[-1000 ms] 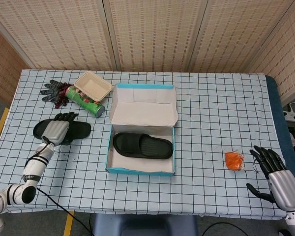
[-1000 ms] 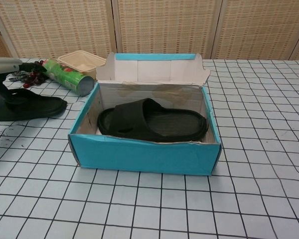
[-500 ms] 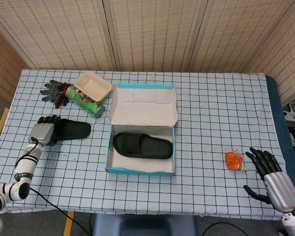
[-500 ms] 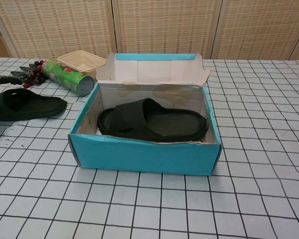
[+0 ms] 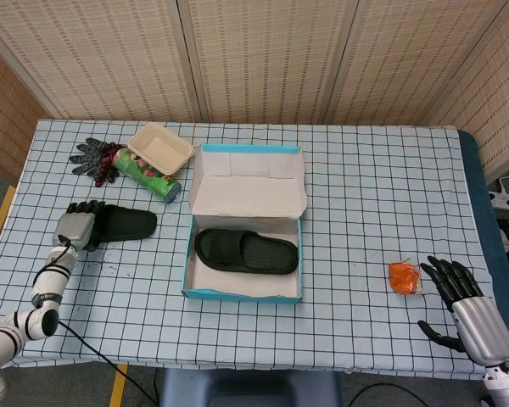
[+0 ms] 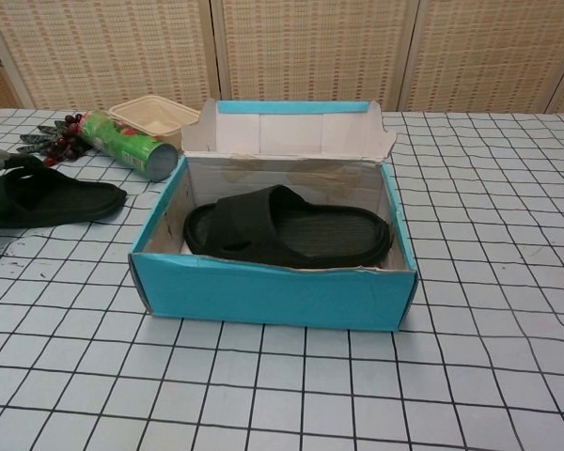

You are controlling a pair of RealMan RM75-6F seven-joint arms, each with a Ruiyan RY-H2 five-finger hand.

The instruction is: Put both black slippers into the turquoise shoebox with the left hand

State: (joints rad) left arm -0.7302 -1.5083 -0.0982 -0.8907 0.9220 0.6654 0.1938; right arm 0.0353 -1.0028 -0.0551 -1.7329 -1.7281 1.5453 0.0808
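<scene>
Slipper (image 5: 246, 252) in shoebox (image 5: 242, 293) | second slipper (image 5: 127, 224): left hand (image 5: 75, 227) grasping | right hand (image 5: 471, 309) released | labels unreadable

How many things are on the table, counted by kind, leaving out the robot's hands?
Black slippers: 2, one in the box, one on the table at the left hand
Turquoise shoebox: 1
Green can: 1
Beige food tray: 1
Bunch of dark red grapes with leaves: 1
Orange object: 1
Total: 7
</scene>
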